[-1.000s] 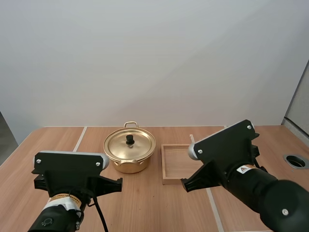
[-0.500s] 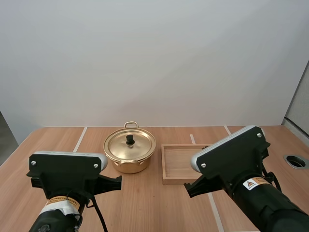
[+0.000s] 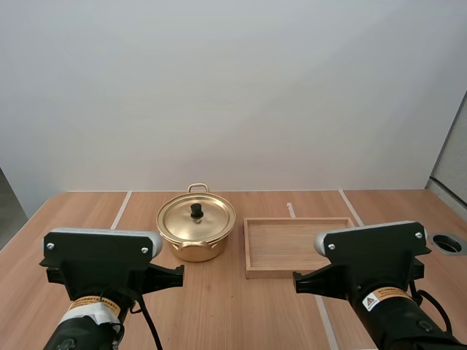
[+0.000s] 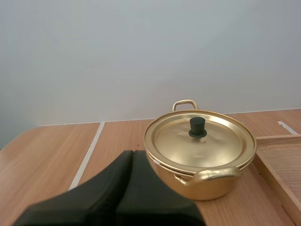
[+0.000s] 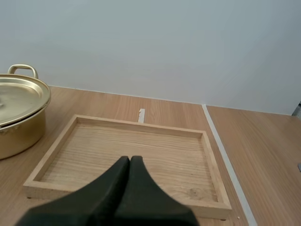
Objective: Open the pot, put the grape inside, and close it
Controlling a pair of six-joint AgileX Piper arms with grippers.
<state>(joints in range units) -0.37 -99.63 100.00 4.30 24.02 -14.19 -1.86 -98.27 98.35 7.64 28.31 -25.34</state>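
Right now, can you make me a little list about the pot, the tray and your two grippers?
pot: gold, on the table, left of the tray, apart from it
lid: on the pot, black knob on top
tray: wooden, flat on the table
left gripper: shut, holding nothing, pointing at the pot
right gripper: shut, holding nothing, pointing at the tray
task step: pot closed again

Black arms [image 3: 102,262], end effectors [image 4: 132,154] [image 5: 130,160], silver screws [image 3: 146,249], warning labels [image 3: 373,299]

Gold pot [image 3: 197,251], lid knob [image 3: 196,211] seemingly black; pale wood-grained tray [image 3: 292,245].
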